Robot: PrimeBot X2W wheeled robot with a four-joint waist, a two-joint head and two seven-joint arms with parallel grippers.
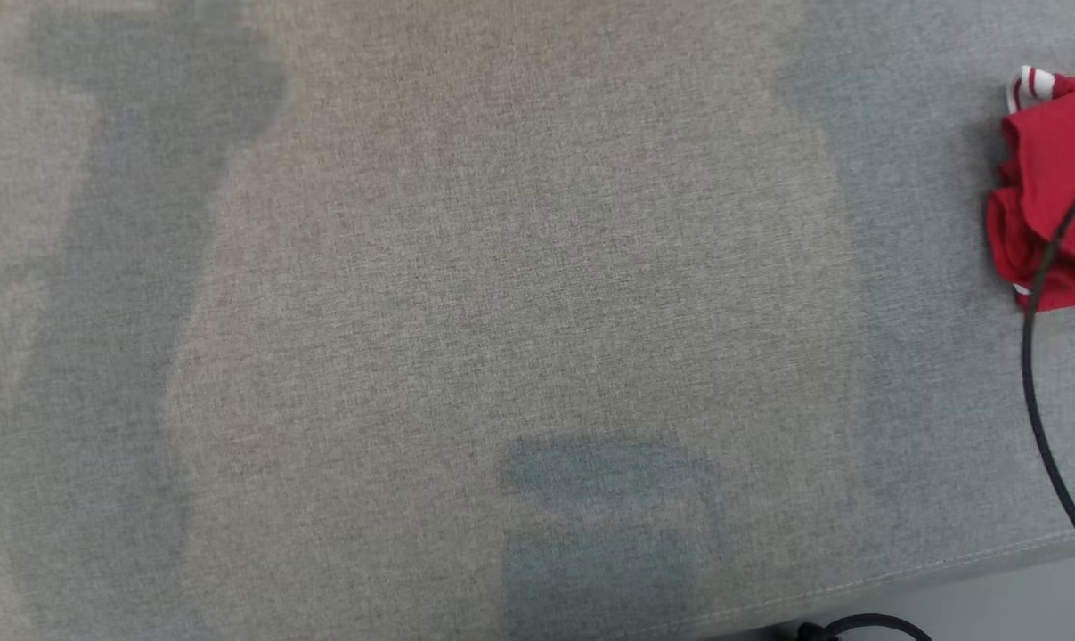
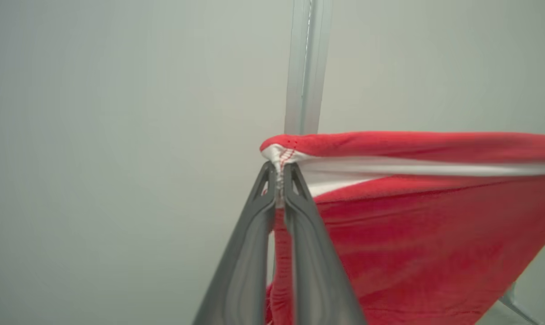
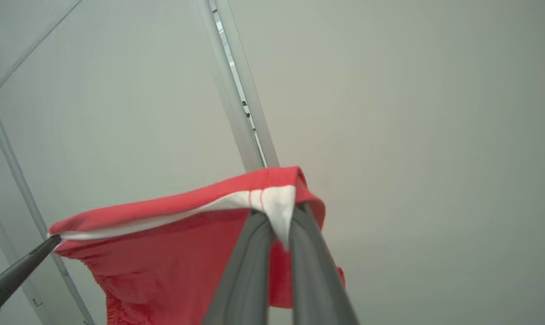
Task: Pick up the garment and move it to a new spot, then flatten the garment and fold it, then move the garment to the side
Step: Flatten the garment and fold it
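Pale wall sits behind the red garment (image 2: 412, 234), which hangs in the air pulled tight between the left claw (image 2: 279, 174) and right claw (image 3: 280, 215), each clamped on a white-band corner, likely to spread it flat for the grey bench (image 1: 501, 312).

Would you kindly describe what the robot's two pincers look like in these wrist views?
The left pincer and right pincer each have two long, smooth, dark grey fingers tapering to narrow tips; the left's tips show small triangular cut-outs. A thin black cable curves through the head view's right side.
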